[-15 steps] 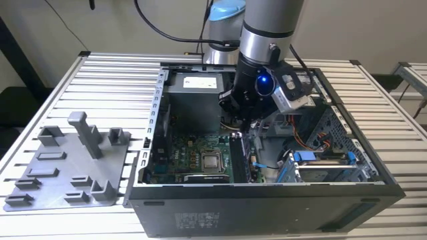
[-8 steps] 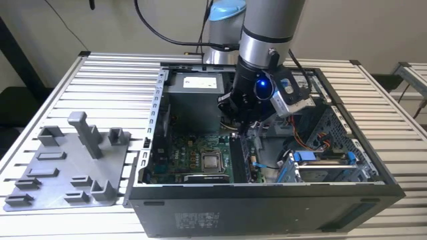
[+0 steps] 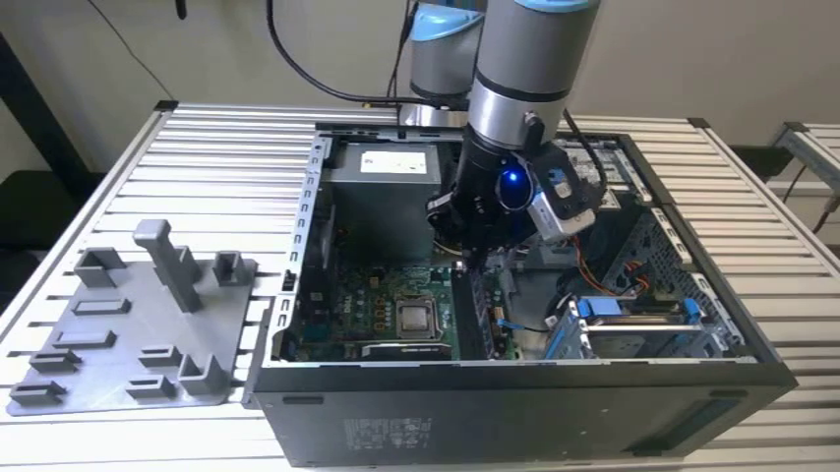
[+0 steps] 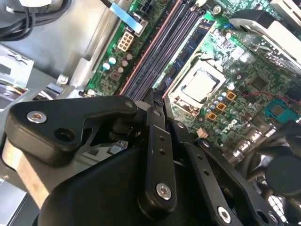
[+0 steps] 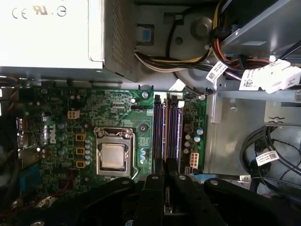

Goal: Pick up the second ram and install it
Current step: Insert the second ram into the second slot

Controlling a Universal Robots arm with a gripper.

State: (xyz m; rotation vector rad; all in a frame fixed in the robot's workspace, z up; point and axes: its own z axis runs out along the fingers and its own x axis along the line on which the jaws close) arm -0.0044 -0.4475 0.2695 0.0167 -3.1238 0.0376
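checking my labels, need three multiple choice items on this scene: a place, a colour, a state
1. Where is the black robot gripper?
A) over the light-grey plastic holder plate
B) above the long dark memory slots inside the black metal computer case
C) off the table
2. What colour is the flat motherboard?
A) green
B) red
C) white
3. What state is the computer case in?
A) shut by a panel
B) open, insides showing
C) upside down
B: both wrist views show it over the slots. A: the board is green. B: the exterior view looks into it.
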